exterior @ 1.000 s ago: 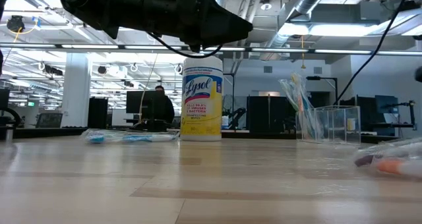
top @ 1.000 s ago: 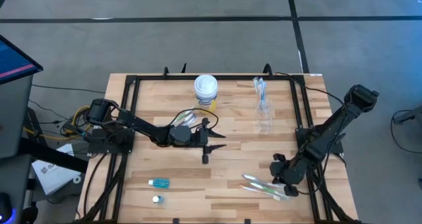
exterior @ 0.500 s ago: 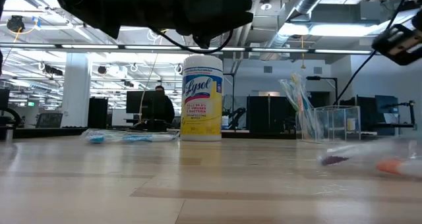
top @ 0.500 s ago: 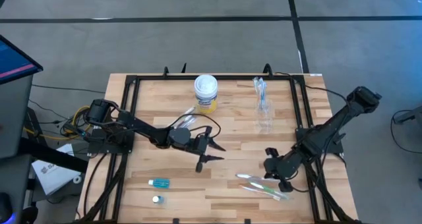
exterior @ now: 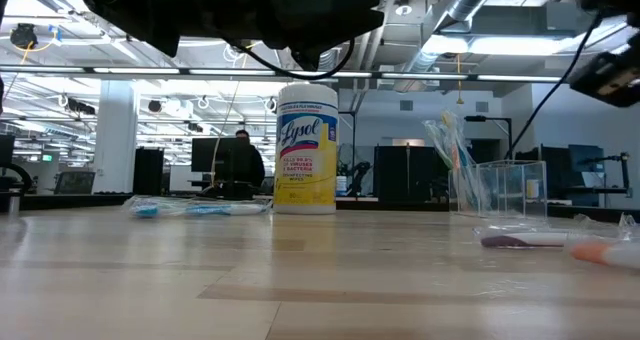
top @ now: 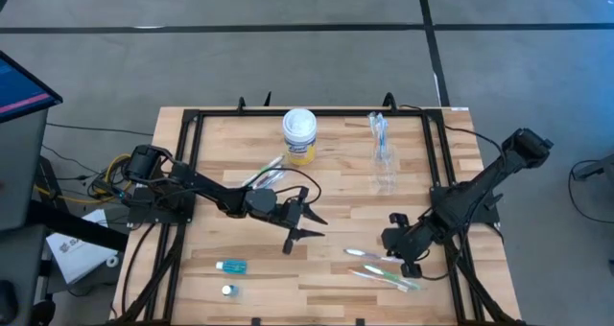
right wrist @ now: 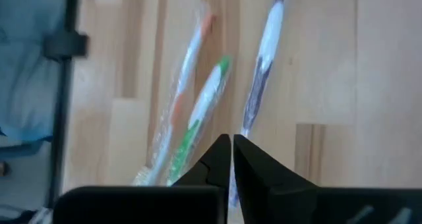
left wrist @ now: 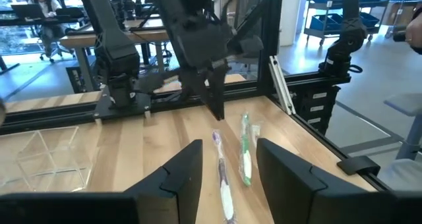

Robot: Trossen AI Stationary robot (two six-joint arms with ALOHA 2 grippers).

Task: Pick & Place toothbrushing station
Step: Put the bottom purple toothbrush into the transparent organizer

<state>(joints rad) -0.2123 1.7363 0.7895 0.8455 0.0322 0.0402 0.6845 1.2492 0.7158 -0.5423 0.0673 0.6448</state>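
Bench [top: 336,211] of pale wood under me, black frame round its edge, and I take it from the left side across. Near the front left corner are a small blue tube [top: 231,266] and, just in front of it, a little blue bottle with a white cap [top: 227,290], standing upright. My left gripper [top: 305,222] hangs over the middle of the bench with its fingers [left wrist: 177,178] spread apart and nothing between them; past them, in my left wrist view, I see brushes lying flat on the wood. Behind that arm, toward the back edge, two wrapped brushes [top: 265,175] lie beside the canister [top: 299,134], which stands upright. Right of it, still at the back, clear cups [top: 384,168] stand with a few brushes upright in the rear one. Toward the front right corner lie three wrapped brushes [top: 384,267]: one white and purple [right wrist: 264,62], one green [right wrist: 201,115], one orange-tipped [right wrist: 191,53]. My right gripper [top: 395,247] is above them, near the right edge, its fingers [right wrist: 217,161] clenched tip to tip and holding nothing; the brushes rest on the wood beneath.
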